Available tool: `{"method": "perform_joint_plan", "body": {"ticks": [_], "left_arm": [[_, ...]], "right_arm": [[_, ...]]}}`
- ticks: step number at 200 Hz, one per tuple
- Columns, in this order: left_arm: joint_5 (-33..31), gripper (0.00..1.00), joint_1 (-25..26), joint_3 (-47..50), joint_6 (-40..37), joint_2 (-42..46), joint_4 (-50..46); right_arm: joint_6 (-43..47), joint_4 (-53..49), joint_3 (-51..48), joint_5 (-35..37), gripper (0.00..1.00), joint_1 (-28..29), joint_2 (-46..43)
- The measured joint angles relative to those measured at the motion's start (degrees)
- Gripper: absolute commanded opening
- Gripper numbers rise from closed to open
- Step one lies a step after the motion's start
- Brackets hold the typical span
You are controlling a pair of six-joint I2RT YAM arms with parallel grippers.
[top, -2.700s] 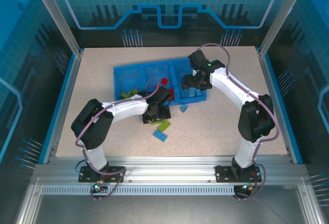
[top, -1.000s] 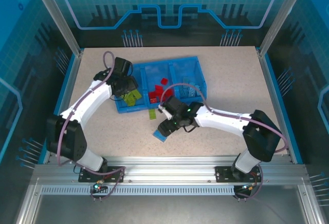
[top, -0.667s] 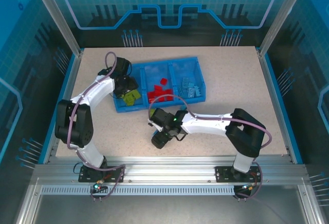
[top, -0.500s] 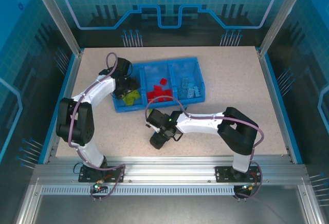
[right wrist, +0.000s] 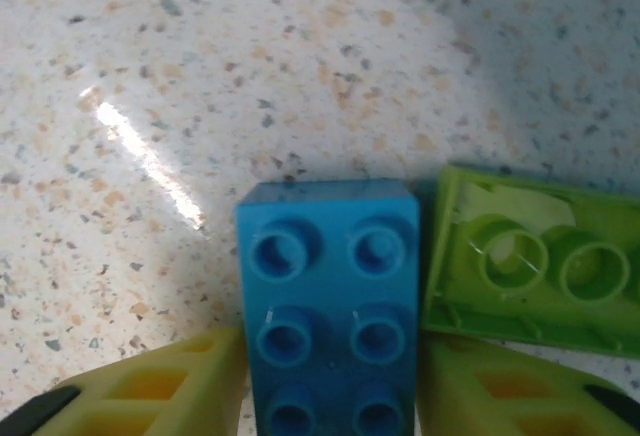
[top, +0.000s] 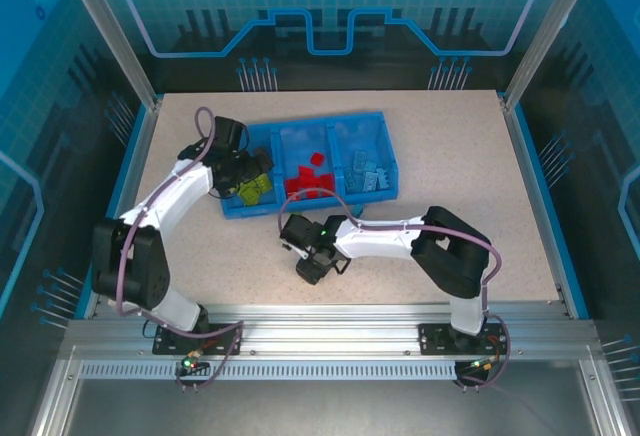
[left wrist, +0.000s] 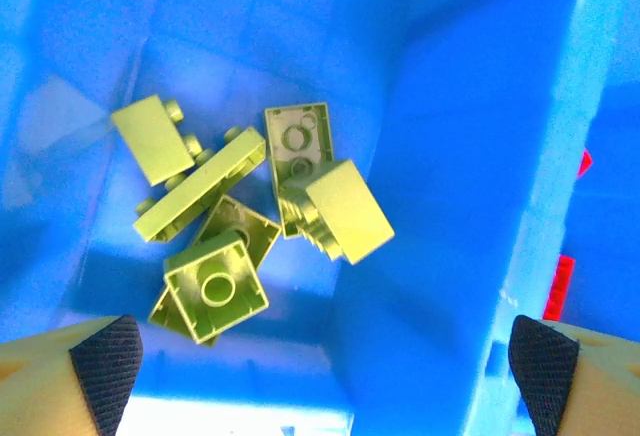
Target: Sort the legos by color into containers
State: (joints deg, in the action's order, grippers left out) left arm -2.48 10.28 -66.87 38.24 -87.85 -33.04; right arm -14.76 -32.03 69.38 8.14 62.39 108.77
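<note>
My left pincer point(left wrist: 325, 356) hangs released, pads wide apart, over the left compartment of the tray point(top: 312, 120). Lime bricks point(left wrist: 245, 211) lie heaped inside it. My right pincer point(right wrist: 330, 396) is low over the table point(right wrist: 150, 106), just in front of the tray, clenched on a blue brick point(right wrist: 325, 286), studs up. A green brick point(right wrist: 535, 256) lies upside down just beside it.

The tray point(top: 310, 122) is bright blue. In it lie lime green bricks point(left wrist: 215, 286), red bricks point(top: 310, 178) and light blue bricks point(top: 368, 176). The table point(top: 450, 156) is beige, speckled with brown and grey flecks (a white streak of glare crosses it in the right wrist view). On it sit a blue brick point(right wrist: 325, 296) and a green brick point(right wrist: 530, 266). Both arms are white with black joints. The left gripper point(left wrist: 322, 351) is pale yellow with black dimpled pads point(left wrist: 105, 356); the right gripper point(right wrist: 330, 376) is pale yellow too.
</note>
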Motion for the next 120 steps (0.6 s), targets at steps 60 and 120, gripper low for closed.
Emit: {"method": "perform_joint_plan", "body": {"ticks": [60, 120], "left_arm": [[0.0, 0.99, 0.2, 6.3, 0.8, 7.5, 0.4], [-0.4, 0.99, 3.6, 10.8, 0.8, 8.3, 0.3]], "right_arm": [[2.3, -1.6, 1.9, -3.1, 0.32, 0.0, -4.0], [2.8, 0.1, 3.1, -12.3, 0.33, -15.1, -16.1]]}}
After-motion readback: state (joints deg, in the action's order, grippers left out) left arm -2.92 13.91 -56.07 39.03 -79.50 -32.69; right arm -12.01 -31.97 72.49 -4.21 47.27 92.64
